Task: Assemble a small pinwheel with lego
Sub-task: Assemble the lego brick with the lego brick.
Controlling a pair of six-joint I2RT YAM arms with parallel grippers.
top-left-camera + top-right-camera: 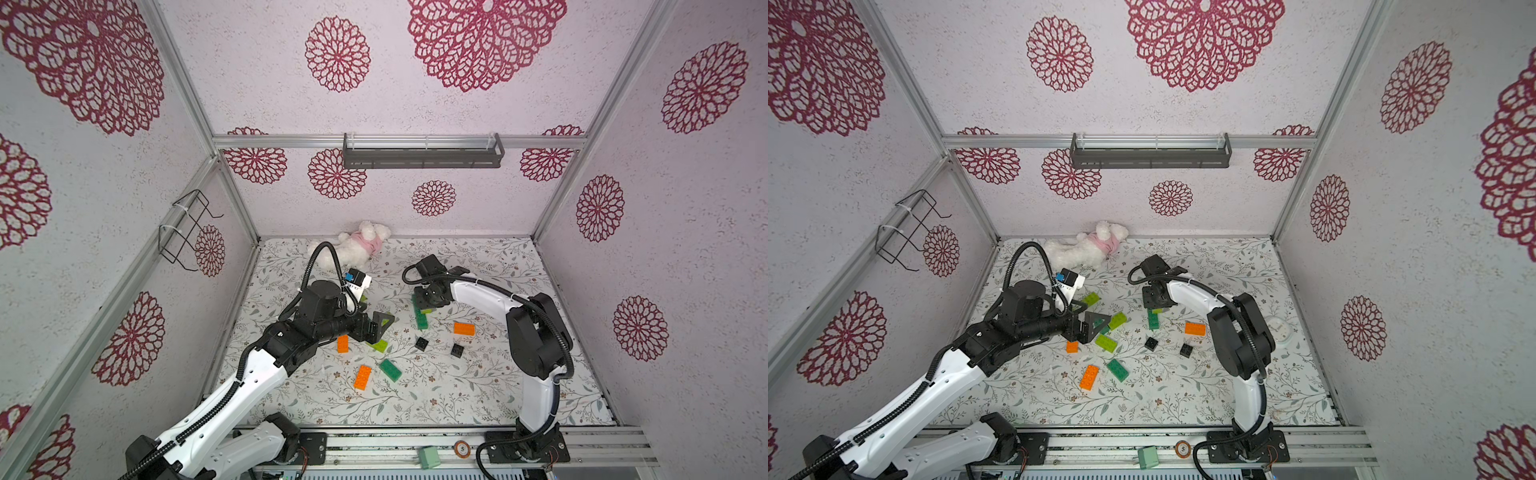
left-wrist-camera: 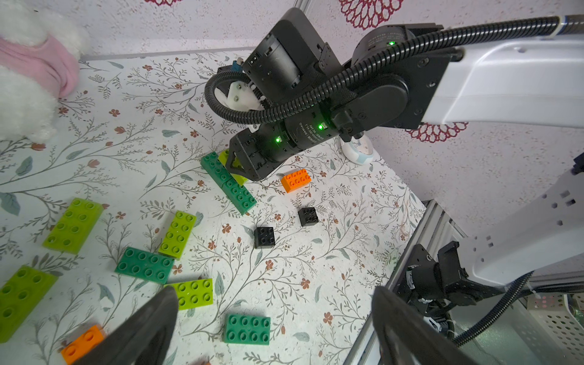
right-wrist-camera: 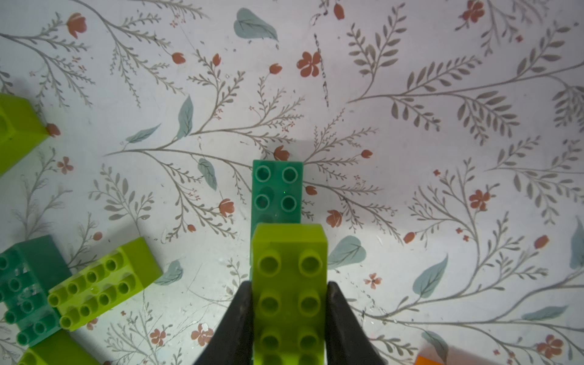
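The right gripper (image 3: 289, 286) is clamped on a lime green brick (image 3: 289, 252) by its long sides. This brick is held in line with a dark green brick (image 3: 277, 189) that lies on the tabletop (image 3: 442, 189), and its far end covers part of it. The left gripper (image 2: 275, 294) is spread wide over a loose lime brick (image 2: 193, 294) and a loose dark green brick (image 2: 247, 328), with nothing held.

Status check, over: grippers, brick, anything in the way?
Left gripper open, empty. Right gripper shut on lime brick, over dark green row, contact unclear. Nothing blocking.
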